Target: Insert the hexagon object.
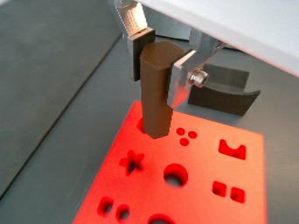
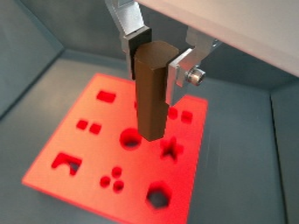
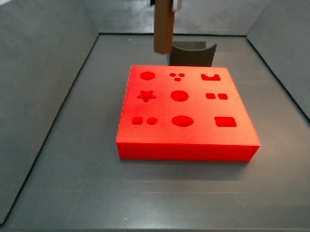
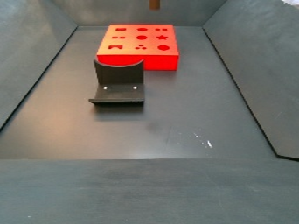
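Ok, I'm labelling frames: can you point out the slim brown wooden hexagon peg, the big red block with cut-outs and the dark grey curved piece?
Brown hexagon peg [image 2: 149,94], wrist view, mid-shaft, in the gripper [image 2: 159,54].
Red block [image 3: 188,129], side view, bare top face.
Dark grey curved piece [image 4: 118,84], side view, its middle.

In both side views the claw is out of frame above the hexagon object.

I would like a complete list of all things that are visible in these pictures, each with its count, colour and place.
slim brown wooden hexagon peg: one, brown, upright between the end effector's fingers, above the block.
big red block with shape cut-outs: one, red, on the dark floor near the back wall.
dark grey curved piece: one, dark grey, on the floor beside the block.
end effector: one, silver plates with dark pads, shut on the peg over the block.
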{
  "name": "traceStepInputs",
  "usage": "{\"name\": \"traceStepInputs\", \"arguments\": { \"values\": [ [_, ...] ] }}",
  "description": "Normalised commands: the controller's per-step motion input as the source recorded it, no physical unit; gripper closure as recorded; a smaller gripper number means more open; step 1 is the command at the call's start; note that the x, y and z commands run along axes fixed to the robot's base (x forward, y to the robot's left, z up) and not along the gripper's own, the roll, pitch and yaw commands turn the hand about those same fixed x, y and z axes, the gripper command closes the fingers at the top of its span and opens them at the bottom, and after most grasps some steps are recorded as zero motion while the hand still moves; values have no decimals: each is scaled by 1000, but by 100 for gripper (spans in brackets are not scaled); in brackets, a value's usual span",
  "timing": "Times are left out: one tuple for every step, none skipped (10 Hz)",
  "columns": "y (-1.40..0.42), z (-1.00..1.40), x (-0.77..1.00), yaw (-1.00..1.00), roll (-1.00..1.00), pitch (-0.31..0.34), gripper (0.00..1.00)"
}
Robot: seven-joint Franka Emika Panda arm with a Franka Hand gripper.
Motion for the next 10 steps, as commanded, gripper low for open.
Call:
{"name": "traceStepInputs", "arguments": {
  "values": [
    [706,-817,0,-371,0,0,100],
    [677,-771,0,-400,0,0,100],
    [591,-637,0,-483,0,0,100],
    [434,-477,-220,-546,14,0,100],
    [-14,-171,-503,-400,120,0,100],
    [-74,-106,-117,-191,64,-4,100],
    [-46,-123,-169,-34,57,-33,100],
    [0,-51,0,0,0,0,100],
    [20,-317,51,0,0,-56,100],
    [0,-409,37,29,-66,-177,100]
  ]
}}
